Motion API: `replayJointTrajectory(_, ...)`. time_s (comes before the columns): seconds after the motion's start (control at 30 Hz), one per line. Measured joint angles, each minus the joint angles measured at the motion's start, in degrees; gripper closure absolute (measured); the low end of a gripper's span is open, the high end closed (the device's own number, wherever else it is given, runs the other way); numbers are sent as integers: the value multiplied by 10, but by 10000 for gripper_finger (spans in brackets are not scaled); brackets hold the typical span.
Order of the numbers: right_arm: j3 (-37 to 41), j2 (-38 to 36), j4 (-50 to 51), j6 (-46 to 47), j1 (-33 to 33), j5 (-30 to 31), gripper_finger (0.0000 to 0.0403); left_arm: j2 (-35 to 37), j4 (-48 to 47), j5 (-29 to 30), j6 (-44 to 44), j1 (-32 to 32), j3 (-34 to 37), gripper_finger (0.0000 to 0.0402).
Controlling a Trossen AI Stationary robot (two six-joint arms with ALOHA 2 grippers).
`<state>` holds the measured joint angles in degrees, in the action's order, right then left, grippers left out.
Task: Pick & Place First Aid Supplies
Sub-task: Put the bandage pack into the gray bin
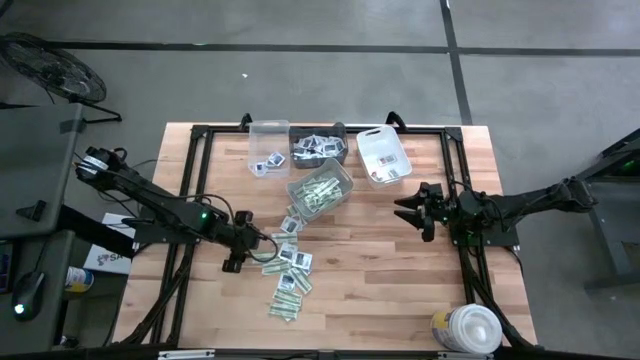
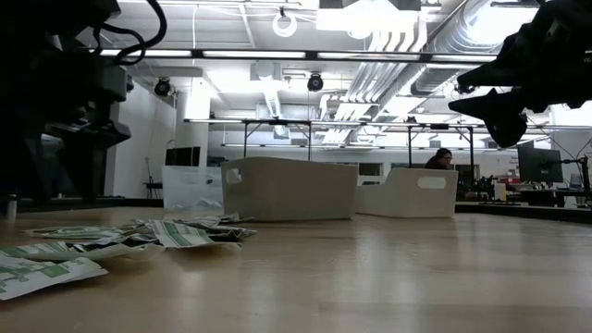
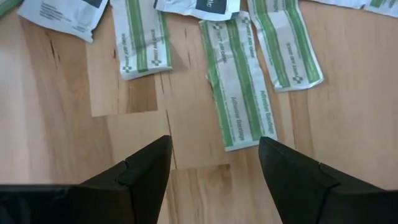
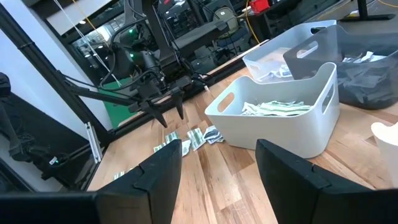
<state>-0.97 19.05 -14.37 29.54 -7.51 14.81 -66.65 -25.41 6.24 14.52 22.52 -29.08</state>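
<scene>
On the wooden table (image 1: pixel 380 270), packets (image 1: pixel 290 275) lie scattered beside bins (image 1: pixel 320 190).

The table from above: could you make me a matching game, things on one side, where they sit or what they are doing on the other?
Things:
1. left gripper
2. right gripper
3. round white tub
4. white bin of green-and-white strips

Places or states:
A. near edge of the table, at the right
B. open over loose packets
C. middle of the bin group
D. open above bare wood at the right

Pairs: 1-B, 2-D, 3-A, 4-C
</scene>
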Motion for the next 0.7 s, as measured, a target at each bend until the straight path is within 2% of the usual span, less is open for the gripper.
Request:
replayJointTrajectory(0.3,0,0,0,0,0,0,203,-14,35,-8,6,0,0,161)
replayJointTrajectory(0.5,0,0,0,0,0,0,203,-77,62,-7,-3,0,0,161)
replayJointTrajectory(0.7,0,1,0,0,0,0,203,-131,52,-7,16,0,-5,161)
